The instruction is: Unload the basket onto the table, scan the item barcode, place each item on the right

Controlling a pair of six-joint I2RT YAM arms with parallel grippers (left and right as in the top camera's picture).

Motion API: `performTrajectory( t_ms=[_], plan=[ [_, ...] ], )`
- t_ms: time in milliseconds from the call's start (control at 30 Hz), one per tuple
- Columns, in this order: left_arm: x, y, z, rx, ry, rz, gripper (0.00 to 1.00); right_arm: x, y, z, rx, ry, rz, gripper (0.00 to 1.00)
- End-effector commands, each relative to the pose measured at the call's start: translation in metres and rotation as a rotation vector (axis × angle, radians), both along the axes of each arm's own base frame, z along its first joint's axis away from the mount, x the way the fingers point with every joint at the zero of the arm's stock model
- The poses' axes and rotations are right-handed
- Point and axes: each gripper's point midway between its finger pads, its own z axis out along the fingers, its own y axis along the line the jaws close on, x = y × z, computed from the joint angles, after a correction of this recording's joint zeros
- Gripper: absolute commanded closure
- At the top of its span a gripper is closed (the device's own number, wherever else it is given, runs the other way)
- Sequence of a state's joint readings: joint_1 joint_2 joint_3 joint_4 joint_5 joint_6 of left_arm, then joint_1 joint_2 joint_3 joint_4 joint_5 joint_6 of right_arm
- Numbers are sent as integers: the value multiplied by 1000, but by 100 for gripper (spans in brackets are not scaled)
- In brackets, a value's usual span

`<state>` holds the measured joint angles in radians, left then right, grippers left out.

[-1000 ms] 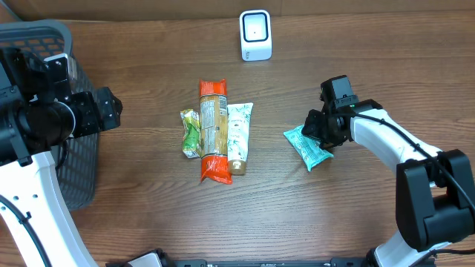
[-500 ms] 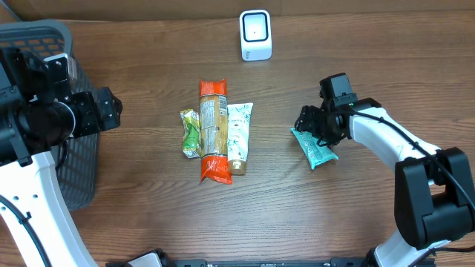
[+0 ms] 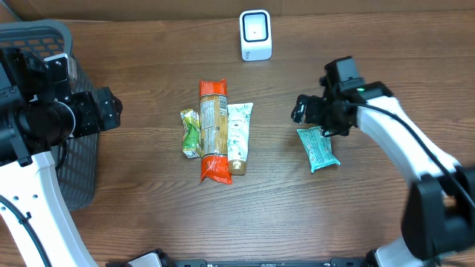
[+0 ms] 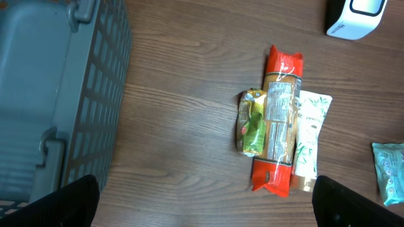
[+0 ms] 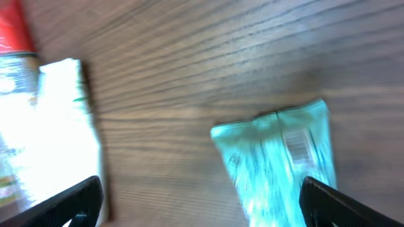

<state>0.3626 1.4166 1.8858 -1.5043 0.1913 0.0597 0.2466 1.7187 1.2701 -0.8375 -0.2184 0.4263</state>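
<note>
The teal packet (image 3: 318, 148) lies flat on the table right of centre, and nothing grips it. In the right wrist view the teal packet (image 5: 278, 164) shows a small barcode patch on its upper face. My right gripper (image 3: 312, 119) hovers open just above the packet's far end. From the wrist, the right gripper (image 5: 208, 208) has empty jaws, with the packet near its right fingertip (image 5: 344, 205). The white scanner (image 3: 255, 35) stands upright at the back centre. At the left, beside the basket, my left gripper (image 3: 111, 111) is open, and in its own view the left gripper (image 4: 211, 208) holds nothing.
An orange package (image 3: 212, 130), a green pouch (image 3: 191, 133) and a white tube (image 3: 239, 137) lie side by side in the table's middle. A grey slatted basket (image 3: 78, 174) stands at the left edge, filling the left of the left wrist view as the basket (image 4: 63, 94).
My right gripper has opened and let go of the teal packet, then risen and shifted toward the back. The packet now lies flat, turned more lengthwise. The left arm has not moved.
</note>
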Motion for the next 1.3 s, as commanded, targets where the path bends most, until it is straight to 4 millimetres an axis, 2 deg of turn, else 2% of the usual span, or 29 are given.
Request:
performTrajectory(
  t_ms=[0,100,167,233,367,467,567,800,1033,1100,1267],
  plan=[
    [1,0,1,4,-3,-17,0,0,-25,65,8,-106,-219,0],
    [1,0,1,3,-3,-17,1,-24,-48,75,-20,-63,-387,0],
    [1,0,1,4,-3,-17,0,-40,-51,70,-13,-15,-437,0],
    [1,0,1,3,-3,-17,1,-55,-52,56,-19,52,-466,0],
    [1,0,1,3,-3,-17,0,-86,-49,15,3,207,-542,0],
    [1,0,1,3,-3,-17,0,-97,-49,-6,25,272,-656,0],
    [1,0,1,4,-3,-17,0,-101,-50,-11,29,293,-699,0],
    [1,0,1,3,-3,-17,0,-103,-42,-13,41,303,-680,1],
    [1,0,1,3,-3,-17,0,-108,-28,-27,47,294,-652,2],
    [1,0,1,3,-3,-17,1,-111,-27,-33,49,301,-663,7],
    [1,0,1,4,-3,-17,0,-114,-27,-45,53,295,-661,8]
  ],
)
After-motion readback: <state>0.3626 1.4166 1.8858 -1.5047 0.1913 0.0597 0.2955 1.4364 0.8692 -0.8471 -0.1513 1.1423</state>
